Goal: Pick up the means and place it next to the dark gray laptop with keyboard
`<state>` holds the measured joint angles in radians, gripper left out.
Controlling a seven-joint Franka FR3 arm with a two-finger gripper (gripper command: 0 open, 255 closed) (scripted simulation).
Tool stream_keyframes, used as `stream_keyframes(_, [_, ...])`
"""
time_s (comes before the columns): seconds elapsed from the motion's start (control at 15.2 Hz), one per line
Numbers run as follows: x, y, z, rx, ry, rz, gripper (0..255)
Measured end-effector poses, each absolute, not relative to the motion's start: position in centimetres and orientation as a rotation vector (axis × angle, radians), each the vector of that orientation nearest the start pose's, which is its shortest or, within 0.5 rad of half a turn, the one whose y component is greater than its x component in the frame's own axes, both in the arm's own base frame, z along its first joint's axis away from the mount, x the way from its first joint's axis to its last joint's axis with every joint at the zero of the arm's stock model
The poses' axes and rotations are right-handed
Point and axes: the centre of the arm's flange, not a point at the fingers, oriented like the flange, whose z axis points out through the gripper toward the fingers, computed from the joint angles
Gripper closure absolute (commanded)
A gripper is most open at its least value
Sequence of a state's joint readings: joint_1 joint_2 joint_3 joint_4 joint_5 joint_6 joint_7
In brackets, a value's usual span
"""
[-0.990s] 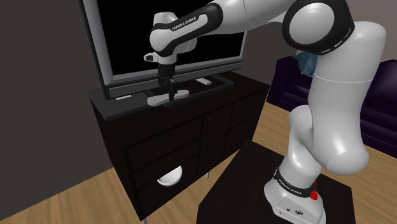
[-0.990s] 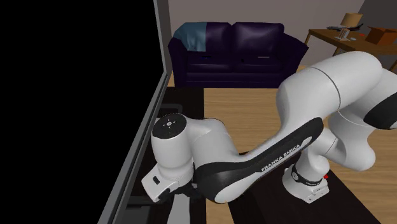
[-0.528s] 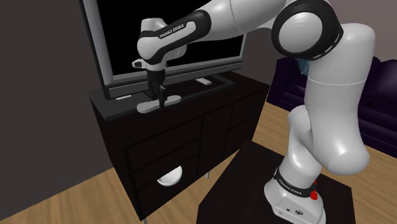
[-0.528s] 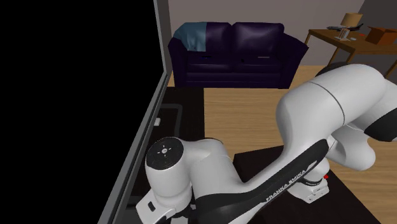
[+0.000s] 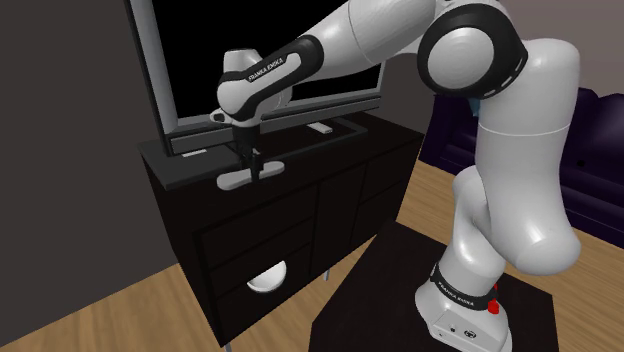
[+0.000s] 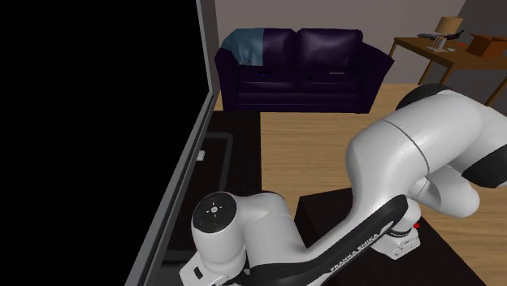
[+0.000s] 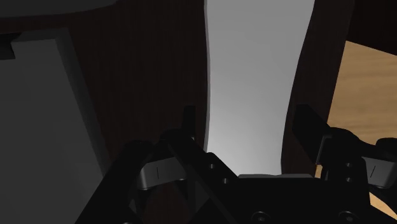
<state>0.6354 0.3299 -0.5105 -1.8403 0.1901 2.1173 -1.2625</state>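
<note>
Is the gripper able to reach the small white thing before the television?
Probably yes: the cabinet top towards the white thing looks free. But the gripper, open around the long grey object, must first move clear of it.

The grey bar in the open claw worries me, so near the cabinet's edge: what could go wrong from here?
1. The grey bar is at the dark cabinet's front edge, with wooden floor beyond; if the claw's hold slips, it could fall off.
2. The arm is close to the TV screen; a careless lift might brush it.
</note>
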Motion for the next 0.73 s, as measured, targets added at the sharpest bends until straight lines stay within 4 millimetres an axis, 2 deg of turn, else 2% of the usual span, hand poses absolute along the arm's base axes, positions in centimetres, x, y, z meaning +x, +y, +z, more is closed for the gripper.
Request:
stream_keyframes(0.26, [61.7,10.7,34.9,-2.487,-1.911,0.005,255])
stream_keyframes(0.66, [61.6,10.6,34.7,-2.487,-1.911,0.004,255])
stream_keyframes(0.73, [61.6,10.6,34.7,-2.487,-1.911,0.004,0])
